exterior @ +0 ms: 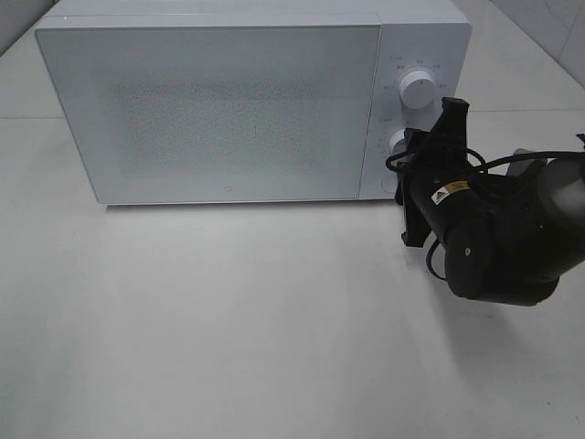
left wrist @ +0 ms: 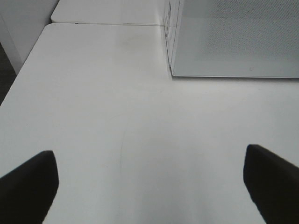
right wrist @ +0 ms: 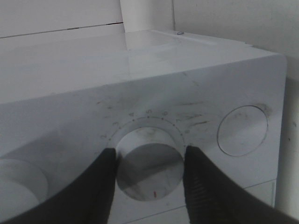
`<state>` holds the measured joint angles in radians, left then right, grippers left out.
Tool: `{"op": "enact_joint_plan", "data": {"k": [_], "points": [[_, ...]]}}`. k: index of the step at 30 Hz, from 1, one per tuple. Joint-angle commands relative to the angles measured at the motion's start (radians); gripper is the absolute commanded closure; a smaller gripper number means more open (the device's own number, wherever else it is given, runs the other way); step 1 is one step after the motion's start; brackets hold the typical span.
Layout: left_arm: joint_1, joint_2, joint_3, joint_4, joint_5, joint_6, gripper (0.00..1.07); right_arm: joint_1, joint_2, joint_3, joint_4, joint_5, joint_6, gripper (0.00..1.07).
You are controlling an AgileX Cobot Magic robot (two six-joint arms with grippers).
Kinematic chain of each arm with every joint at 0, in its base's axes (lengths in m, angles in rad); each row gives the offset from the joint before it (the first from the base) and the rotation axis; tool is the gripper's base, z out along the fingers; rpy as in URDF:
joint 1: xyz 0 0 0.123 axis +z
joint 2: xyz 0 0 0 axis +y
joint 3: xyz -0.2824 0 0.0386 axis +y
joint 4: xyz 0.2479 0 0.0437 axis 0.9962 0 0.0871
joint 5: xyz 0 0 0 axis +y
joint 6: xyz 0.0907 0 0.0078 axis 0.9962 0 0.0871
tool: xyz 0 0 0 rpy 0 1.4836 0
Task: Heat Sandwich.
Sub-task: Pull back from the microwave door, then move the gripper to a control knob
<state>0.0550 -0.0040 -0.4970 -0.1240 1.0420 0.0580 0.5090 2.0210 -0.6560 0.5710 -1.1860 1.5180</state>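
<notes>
White tabletop [exterior: 228,320]: one microwave [exterior: 210,110], door closed; two dials, one round button [right wrist: 243,130]. Sandwich: not visible in any view, probably inside, unconfirmed. Right gripper [right wrist: 150,153] clamped on the lower dial [right wrist: 149,175]. Left gripper [left wrist: 149,154] spread wide, empty, above the tabletop. Status: loading judged complete, timer setting in hand, heating and retrieval outstanding.

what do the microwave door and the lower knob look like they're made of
microwave door: probably glossy white glass or plastic; fine dotted mesh shows through it.
lower knob: likely smooth moulded white plastic, with soft sheen.
</notes>
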Motion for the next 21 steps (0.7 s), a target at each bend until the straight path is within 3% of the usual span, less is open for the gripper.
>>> {"op": "enact_joint_plan", "data": {"k": [1, 21], "points": [[0.001, -0.029, 0.003, -0.008, -0.009, 0.002, 0.03, -0.009, -0.005, -0.009, 0.069, -0.142, 0.087, 0.97], [0.001, -0.029, 0.003, -0.008, -0.009, 0.002, 0.03, -0.009, -0.005, -0.009, 0.029, -0.136, 0.01, 0.9]]}}
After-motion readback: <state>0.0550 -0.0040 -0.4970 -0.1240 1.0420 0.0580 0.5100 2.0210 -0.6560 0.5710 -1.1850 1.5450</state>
